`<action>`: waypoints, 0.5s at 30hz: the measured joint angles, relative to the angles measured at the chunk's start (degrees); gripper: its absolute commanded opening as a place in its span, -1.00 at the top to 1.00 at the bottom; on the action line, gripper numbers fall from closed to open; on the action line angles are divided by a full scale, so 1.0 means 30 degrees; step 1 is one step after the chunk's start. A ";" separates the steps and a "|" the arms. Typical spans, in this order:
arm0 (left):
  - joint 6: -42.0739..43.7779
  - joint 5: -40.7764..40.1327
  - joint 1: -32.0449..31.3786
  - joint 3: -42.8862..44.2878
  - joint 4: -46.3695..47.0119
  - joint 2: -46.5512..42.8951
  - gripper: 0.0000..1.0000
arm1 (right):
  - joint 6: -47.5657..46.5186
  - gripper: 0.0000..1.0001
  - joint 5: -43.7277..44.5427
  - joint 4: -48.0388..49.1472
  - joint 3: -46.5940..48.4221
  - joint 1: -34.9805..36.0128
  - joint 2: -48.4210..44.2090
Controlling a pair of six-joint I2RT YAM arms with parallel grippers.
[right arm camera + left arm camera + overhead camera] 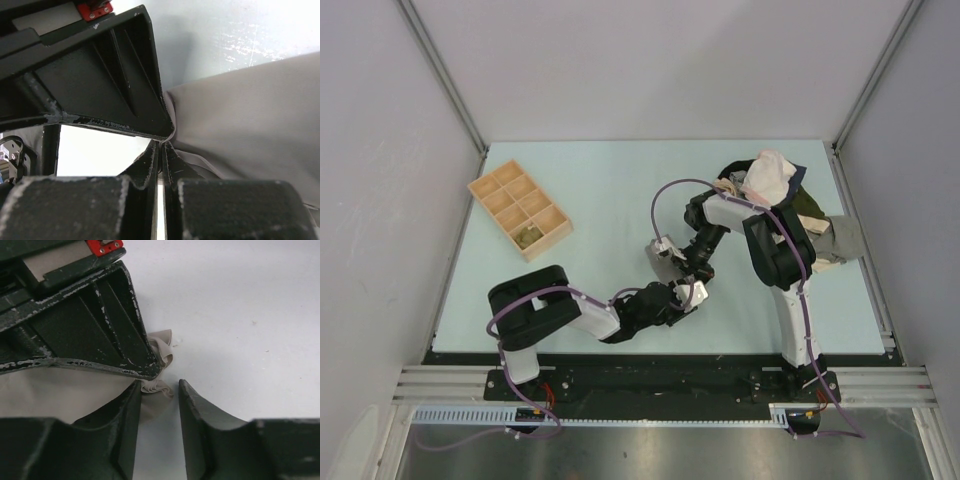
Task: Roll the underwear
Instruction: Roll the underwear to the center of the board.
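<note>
Well, from my seat the underwear (240, 120), a plain taupe-grey garment of soft cloth, lies on the pale blue-green table (580, 180) near its middle, right where my two arms meet. It sits well apart from the pale pink-white garment (770, 175) and the dark olive-black garment (808, 205) heaped at the far right corner, and from the light wooden compartment tray (548, 245) on the left.

The right gripper (161, 145) is clenched. Its wrist view shows the black fingers pressed together with a thin edge of the cloth nipped at their tips. The left gripper (159, 385) stands with its jaws apart, set either side of a small bunched fold at the garment's corner. That fold touches the inner face of one finger, but nothing is clamped.

I expect this cloth to be very light and limp. It will not keep any shape by itself, it will sag wherever it is unsupported, and it will probably slide easily over the smooth table. A pinch taken at a single point would only crumple it. I would take it along one edge, a gripper near each end, so the hem is taut enough to turn over evenly. I would also bite deep enough to catch every layer of the fold.
</note>
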 measured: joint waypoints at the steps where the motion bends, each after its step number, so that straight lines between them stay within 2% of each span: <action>1: 0.0000 -0.0073 -0.0007 0.0000 0.0007 0.0029 0.31 | -0.0015 1.00 0.0007 -0.0007 0.0000 0.0000 0.0000; 3: 0.0015 -0.0270 -0.0007 0.0022 0.0007 0.0066 0.37 | -0.0066 1.00 0.0007 -0.0007 0.0000 0.0000 0.0000; 7: 0.0029 -0.0605 -0.0007 0.0036 0.0058 0.0160 0.66 | -0.0080 1.00 0.0015 -0.0015 0.0000 0.0007 0.0000; 10: 0.0066 -0.0845 0.0022 0.0044 0.0073 0.0204 0.99 | -0.0087 1.00 0.0015 -0.0015 0.0000 0.0007 0.0000; 15: 0.0109 -0.0590 0.0138 0.0044 0.0066 0.0211 0.99 | -0.0087 0.95 0.0029 -0.0022 0.0000 0.0000 0.0000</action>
